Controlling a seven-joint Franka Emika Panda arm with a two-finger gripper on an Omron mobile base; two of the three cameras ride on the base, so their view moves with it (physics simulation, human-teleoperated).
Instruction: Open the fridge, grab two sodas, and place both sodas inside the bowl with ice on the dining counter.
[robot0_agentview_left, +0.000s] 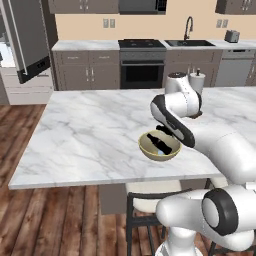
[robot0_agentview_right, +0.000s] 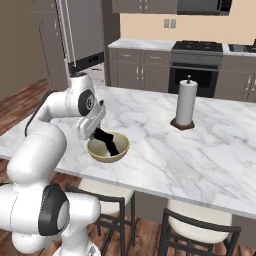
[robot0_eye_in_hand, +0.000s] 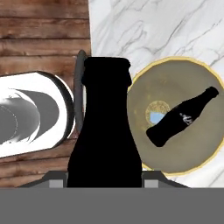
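Marble dining counter (robot0_agentview_left: 90, 135); black narrow-necked soda (robot0_eye_in_hand: 181, 117) in bowl (robot0_eye_in_hand: 199, 155).

Round olive-beige bowl (robot0_eye_in_hand: 175, 116), pale centre. Small black glass-shaped soda bottle (robot0_eye_in_hand: 181, 117), faint white label. Second plain black soda bottle (robot0_eye_in_hand: 105, 131). White marble dining counter (robot0_agentview_left: 90, 135), grey veins. Brown wood-plank floor (robot0_agentview_left: 55, 220).

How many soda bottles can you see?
2. One soda bottle lies on its side inside the bowl. The other soda bottle is held in the gripper, above the bowl's edge.
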